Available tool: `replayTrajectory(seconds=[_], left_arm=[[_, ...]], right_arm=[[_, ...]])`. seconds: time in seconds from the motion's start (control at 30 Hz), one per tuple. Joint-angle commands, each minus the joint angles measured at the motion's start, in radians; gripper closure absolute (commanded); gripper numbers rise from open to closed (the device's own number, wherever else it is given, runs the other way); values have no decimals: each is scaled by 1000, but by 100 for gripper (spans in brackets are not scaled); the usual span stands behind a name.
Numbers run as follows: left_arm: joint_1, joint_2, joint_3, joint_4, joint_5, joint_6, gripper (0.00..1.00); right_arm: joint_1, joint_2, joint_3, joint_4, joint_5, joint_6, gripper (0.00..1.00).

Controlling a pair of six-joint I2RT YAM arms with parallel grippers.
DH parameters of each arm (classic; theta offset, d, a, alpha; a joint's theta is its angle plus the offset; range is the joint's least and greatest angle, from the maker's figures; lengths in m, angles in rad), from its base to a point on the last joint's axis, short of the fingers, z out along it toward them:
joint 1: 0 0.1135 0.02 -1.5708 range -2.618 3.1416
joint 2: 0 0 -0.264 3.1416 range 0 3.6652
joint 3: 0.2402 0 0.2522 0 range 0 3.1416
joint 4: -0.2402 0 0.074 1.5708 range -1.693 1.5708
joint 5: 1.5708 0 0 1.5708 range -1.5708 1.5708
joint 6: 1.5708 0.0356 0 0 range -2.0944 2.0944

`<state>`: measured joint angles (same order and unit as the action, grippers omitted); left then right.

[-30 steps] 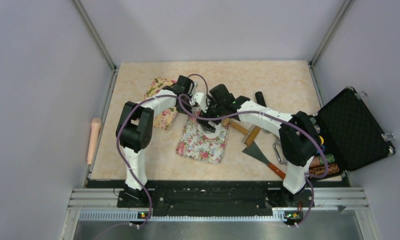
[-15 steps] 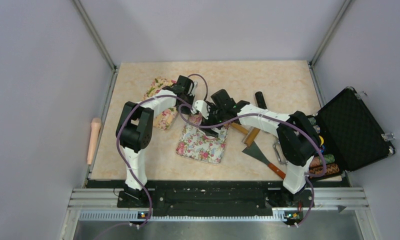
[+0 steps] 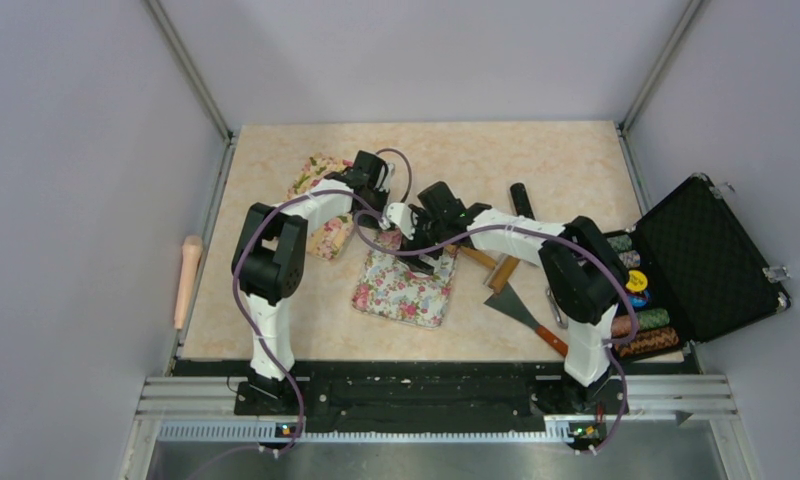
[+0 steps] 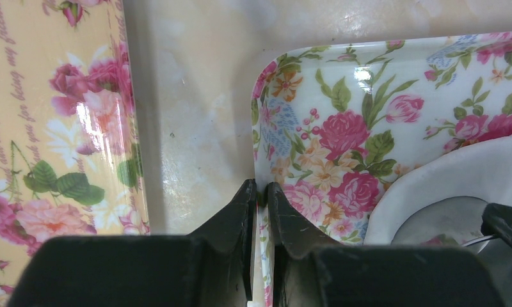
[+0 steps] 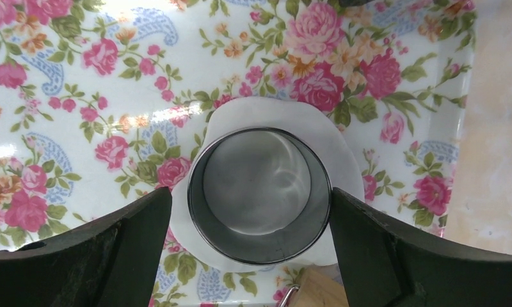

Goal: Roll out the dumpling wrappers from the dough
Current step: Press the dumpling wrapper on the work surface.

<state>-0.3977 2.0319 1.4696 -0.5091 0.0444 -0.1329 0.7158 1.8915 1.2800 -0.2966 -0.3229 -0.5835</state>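
Note:
A floral tray (image 3: 401,290) lies mid-table. My left gripper (image 4: 258,188) is shut on the tray's (image 4: 368,115) far-left rim. A thin, flat, roundish white piece of dough (image 5: 346,166) rests on the tray (image 5: 80,96). A steel ring cutter (image 5: 260,246) stands upright on the dough and encloses a round patch of it. My right gripper (image 5: 250,195) straddles the ring with its jaws wide; the right finger (image 5: 368,243) meets the ring's wall and a sliver of dough shows beside the left one. From above, the right gripper (image 3: 428,255) hides the dough. Separate dumpling wrappers are out of view.
A yellow floral tray (image 3: 321,205) lies just left of the first. A wooden rolling pin (image 3: 187,280) rests outside the table's left edge. A wooden mallet (image 3: 496,265), a scraper (image 3: 521,310) and a black cylinder (image 3: 521,197) lie to the right. An open black case (image 3: 706,255) sits at far right.
The right arm's elbow and forearm have swung leftward, and its gripper has shifted a little left over the floral tray. The left arm has held still on the rim.

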Motion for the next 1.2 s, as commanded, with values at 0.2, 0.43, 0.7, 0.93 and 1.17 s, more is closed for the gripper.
replayTrajectory(seconds=[0.2, 0.43, 0.7, 0.93, 1.17], left_arm=[[7, -23, -9, 9, -18, 10, 86], [8, -19, -5, 5, -16, 10, 86], [9, -19, -5, 5, -16, 9, 86], [8, -17, -5, 6, -16, 10, 86], [9, -17, -4, 4, -15, 10, 86]], right_arm=[[-39, 2, 62, -49, -37, 26, 13], [-41, -5, 108, -81, -56, 34, 11], [-32, 53, 193, -177, -42, 19, 13], [-19, 71, 196, -246, -43, 1, 13], [-11, 71, 213, -253, -40, 25, 12]])
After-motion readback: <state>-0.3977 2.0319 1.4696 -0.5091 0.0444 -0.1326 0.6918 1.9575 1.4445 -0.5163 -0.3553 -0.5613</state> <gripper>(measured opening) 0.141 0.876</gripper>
